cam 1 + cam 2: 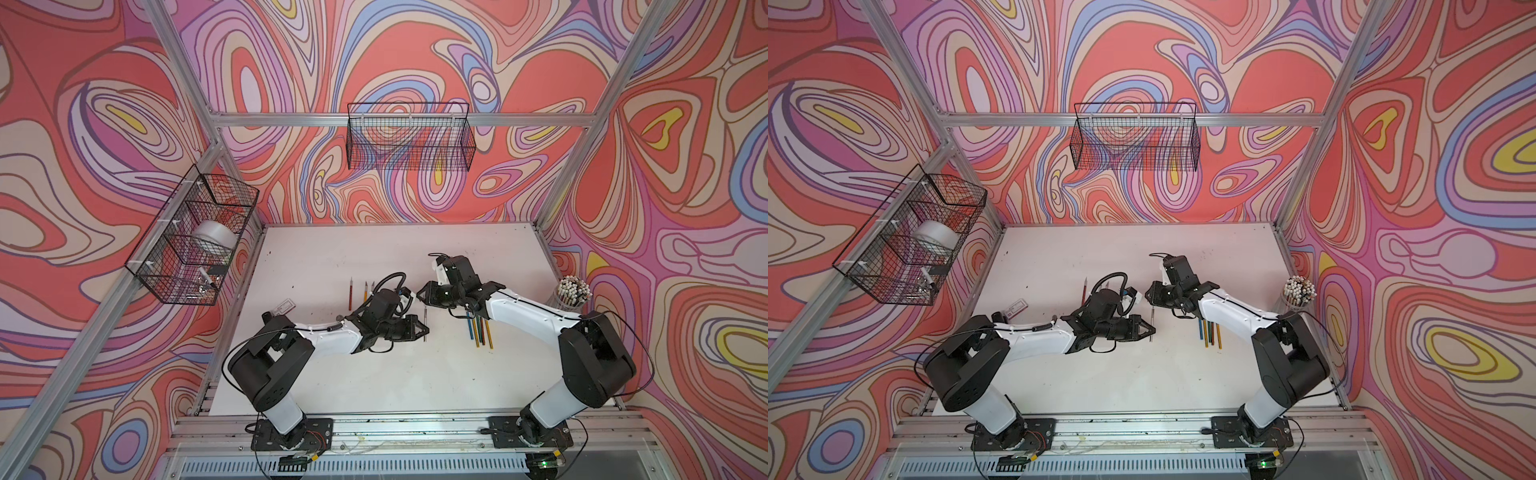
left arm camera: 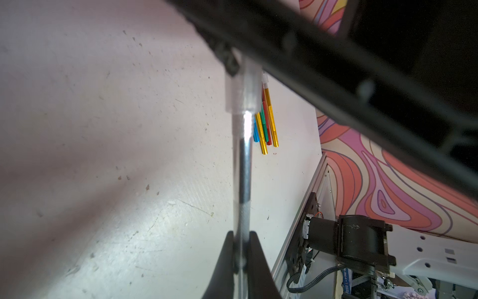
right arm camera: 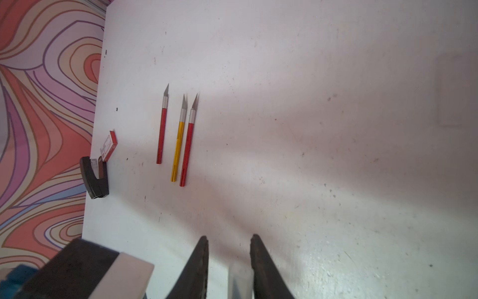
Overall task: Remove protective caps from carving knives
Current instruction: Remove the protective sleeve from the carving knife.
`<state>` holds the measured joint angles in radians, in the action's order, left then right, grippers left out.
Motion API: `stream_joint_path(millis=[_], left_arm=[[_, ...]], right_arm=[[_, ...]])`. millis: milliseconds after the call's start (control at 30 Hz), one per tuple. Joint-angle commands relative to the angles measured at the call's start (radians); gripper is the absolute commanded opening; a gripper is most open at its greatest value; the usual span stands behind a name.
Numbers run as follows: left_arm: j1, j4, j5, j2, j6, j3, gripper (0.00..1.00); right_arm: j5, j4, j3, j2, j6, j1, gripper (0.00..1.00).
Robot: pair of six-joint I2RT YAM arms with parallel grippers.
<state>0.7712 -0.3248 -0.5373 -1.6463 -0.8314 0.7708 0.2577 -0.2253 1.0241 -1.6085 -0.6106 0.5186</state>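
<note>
A wire basket (image 1: 166, 286) on the left wall holds a tape roll (image 1: 214, 237) and a marker (image 1: 206, 277). A second basket (image 1: 409, 137) hangs on the back wall. A cup (image 1: 567, 308) at the table's right edge is crammed with white-tipped sticks (image 1: 573, 289).

Over mid-table the left gripper (image 2: 241, 234) is clamped tight on the handle of a silver knife (image 2: 243, 181). Its long axis runs front to back, and the end with the cap (image 2: 241, 88) points at the back wall. The right gripper (image 3: 229, 236) straddles that cap with its jaws a little apart. The cap lies against one finger with a gap to the other, so I see no grip.

Left of this, three bare knives (image 3: 178, 145), red, gold and red, lie parallel on the table (image 3: 336, 129), blades toward the back wall. To the right, five coloured knives (image 2: 265, 124) lie side by side along the same line, far ends hidden under the right arm (image 1: 523, 311).
</note>
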Motion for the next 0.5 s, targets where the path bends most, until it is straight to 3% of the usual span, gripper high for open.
stream_joint_path(millis=[0,467], left_arm=[[0.007,0.052,0.032,0.037,0.038,0.028,0.02],[0.029,0.094,0.068,0.026,0.059,0.043,0.02]], right_arm=[[-0.049,-0.032,0.036,-0.02,-0.009,0.008,0.25],[-0.081,-0.012,0.051,-0.025,-0.06,0.028,0.12]])
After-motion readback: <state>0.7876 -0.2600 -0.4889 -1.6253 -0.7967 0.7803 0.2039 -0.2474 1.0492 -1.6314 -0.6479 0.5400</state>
